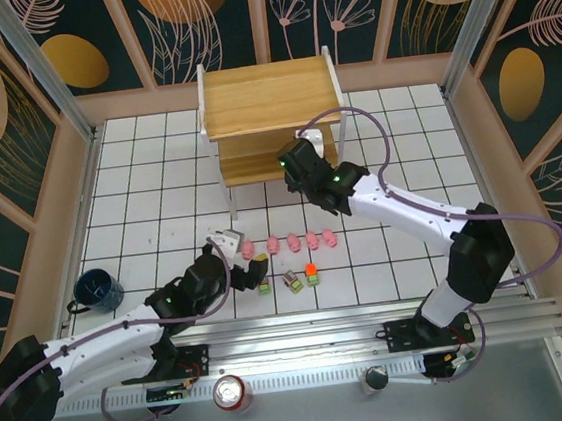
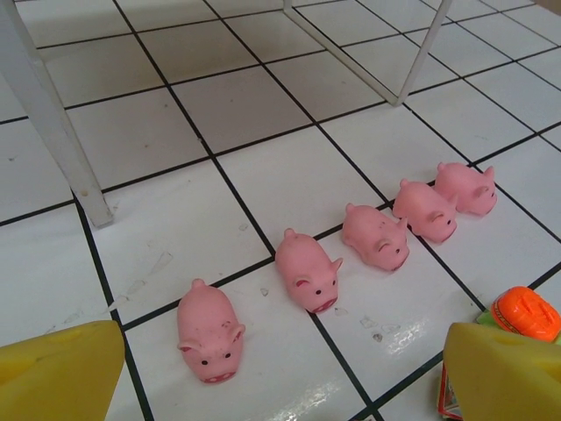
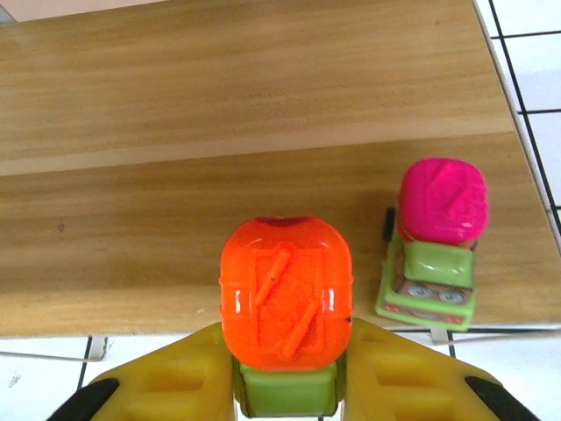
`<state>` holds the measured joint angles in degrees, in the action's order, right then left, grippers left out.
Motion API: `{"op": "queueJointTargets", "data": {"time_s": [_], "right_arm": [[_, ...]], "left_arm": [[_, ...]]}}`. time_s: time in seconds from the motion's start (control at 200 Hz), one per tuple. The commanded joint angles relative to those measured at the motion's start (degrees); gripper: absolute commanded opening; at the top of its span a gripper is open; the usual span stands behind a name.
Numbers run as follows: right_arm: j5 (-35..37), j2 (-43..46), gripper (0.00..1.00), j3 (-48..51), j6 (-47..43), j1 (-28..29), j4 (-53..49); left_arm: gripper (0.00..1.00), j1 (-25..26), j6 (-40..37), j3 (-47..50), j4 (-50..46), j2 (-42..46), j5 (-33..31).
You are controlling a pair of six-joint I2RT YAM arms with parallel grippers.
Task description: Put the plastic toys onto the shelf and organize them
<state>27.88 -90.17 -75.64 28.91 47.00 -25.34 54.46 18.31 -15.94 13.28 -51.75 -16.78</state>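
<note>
1. The counter [image 1: 393, 128] is white, gridded with black lines.
2. A two-tier wooden shelf [image 1: 267, 96] on thin white legs stands at its far middle.
3. Five pink pigs [image 1: 293, 241] lie in a row in front of the shelf.
4. Three green-based blocky pieces [image 1: 292, 281] sit just nearer than the pigs.
5. A dark blue mug [image 1: 96, 289] stands at the left.
6. On the shelf's lower board [image 3: 131, 254], a magenta-topped piece [image 3: 436, 241] sits near the front right corner.

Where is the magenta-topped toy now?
In the right wrist view, the magenta-topped toy stands on the lower board of the shelf, near its right end, just right of the orange-topped toy in the right gripper.
</note>
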Motion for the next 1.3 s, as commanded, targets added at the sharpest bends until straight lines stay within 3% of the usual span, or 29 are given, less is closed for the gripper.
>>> {"op": "queueJointTargets", "data": {"time_s": [0.0,0.916,1.291], "right_arm": [[-0.01,-1.59,0.28,-2.45,-1.38,-0.67,1.22],[1.05,-6.73,0.30,-3.78,-2.97,-3.50,3.11],[1.28,-6.78,0.42,-4.17,-2.80,-3.50,2.84]], "left_arm": [[0.94,0.38,0.77,0.57,0.94,0.86,-1.06],[0.94,0.38,0.88,0.81,0.96,1.39,-1.59],[0.94,0.36,0.78,0.92,1.00,1.56,-1.50]]}}
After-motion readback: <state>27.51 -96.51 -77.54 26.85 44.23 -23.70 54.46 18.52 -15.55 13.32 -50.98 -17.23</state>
